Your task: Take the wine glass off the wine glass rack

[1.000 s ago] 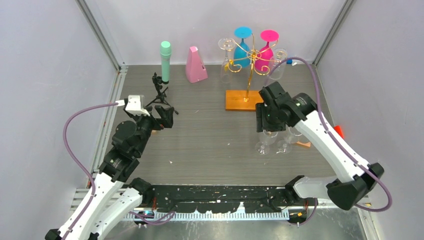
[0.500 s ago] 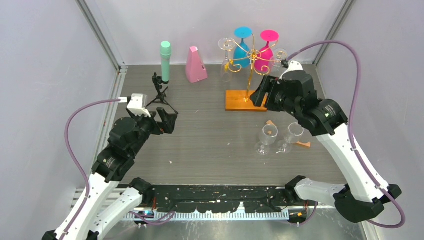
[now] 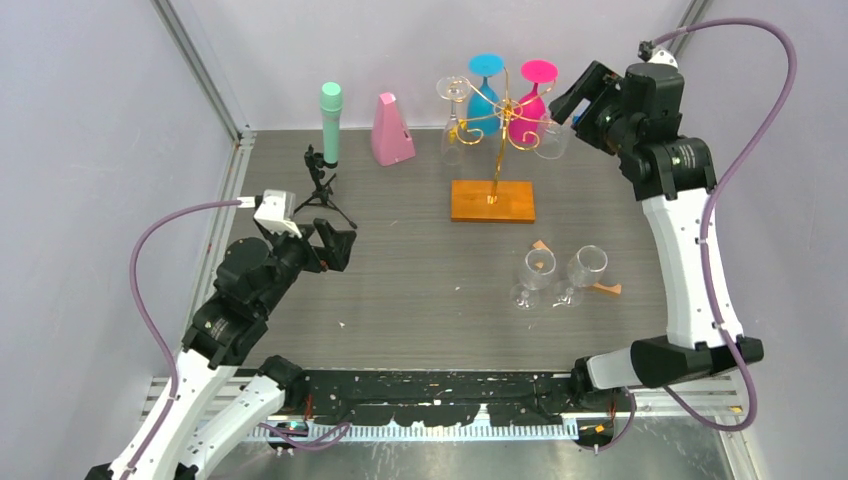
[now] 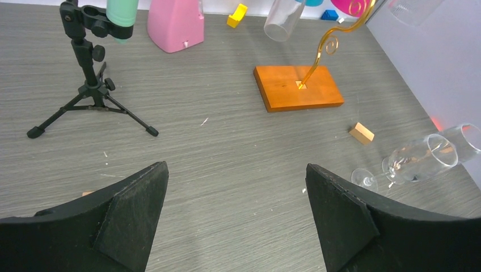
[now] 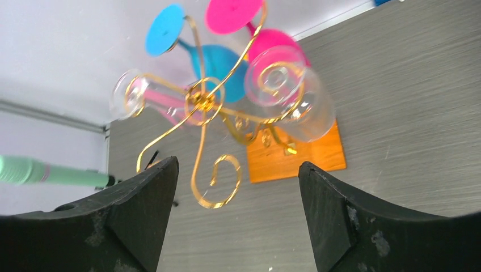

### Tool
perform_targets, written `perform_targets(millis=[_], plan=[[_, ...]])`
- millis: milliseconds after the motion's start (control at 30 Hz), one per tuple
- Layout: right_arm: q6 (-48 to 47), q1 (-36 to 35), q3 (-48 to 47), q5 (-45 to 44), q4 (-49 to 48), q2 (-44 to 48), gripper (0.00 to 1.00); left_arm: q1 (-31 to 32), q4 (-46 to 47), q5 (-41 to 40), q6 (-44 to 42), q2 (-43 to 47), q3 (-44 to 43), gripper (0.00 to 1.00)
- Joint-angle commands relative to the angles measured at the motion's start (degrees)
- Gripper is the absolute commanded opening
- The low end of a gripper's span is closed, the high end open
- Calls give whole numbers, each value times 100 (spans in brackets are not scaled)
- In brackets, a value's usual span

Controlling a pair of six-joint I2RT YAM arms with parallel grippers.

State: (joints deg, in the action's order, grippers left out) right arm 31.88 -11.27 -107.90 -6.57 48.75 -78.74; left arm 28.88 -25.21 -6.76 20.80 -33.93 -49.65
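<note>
Shows a grey table [image 3: 420, 300] from above, two arms bolted at its near edge. Finds the right arm [image 3: 690, 250] lifted high toward the back right, up from low over the table a second ago. Leaves the left arm [image 3: 235, 310] much where it was, low on the left near a small black tripod [image 3: 320, 185].

Places the rack [image 3: 497, 130] at the back centre on an orange base [image 3: 491, 200]. Hangs four glasses upside down from its gold hooks: a blue glass [image 3: 484, 100], a pink glass [image 3: 528, 112] and two clear ones. Counts two more, the standing glasses [image 3: 535, 272], upright right of centre, well apart from the rack.

Has the right claw [image 5: 236, 165] spread wide and empty, wider than a second ago, looking down on the rack top with the near clear glass [image 5: 295, 105] just ahead, untouched. Has the left claw [image 4: 235, 165] wide and empty too.

Suggests a glass just set down and a reach for the next one beginning.
</note>
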Motion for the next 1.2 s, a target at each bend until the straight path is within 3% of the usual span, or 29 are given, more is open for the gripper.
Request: perform_targets(millis=[0, 267, 367, 500, 1000, 1167], plan=[[279, 552, -116, 652, -638, -258, 83, 14, 368, 173, -148, -163, 92, 94], [1130, 1941, -58, 2120, -1698, -1088, 79, 12, 669, 313, -122, -231, 338, 94], [1319, 2182, -181, 3069, -1738, -1570, 74, 12, 825, 275, -186, -262, 386, 94], [1332, 2259, -228, 3665, -1808, -1858, 68, 12, 859, 269, -244, -397, 368, 95], [1862, 2261, 556, 4254, -2686, -1627, 66, 12, 770, 233, -377, -571, 448, 95], [1858, 2261, 685, 4239, -2583, -1536, 51, 12, 623, 51, -496, -556, 434, 96]])
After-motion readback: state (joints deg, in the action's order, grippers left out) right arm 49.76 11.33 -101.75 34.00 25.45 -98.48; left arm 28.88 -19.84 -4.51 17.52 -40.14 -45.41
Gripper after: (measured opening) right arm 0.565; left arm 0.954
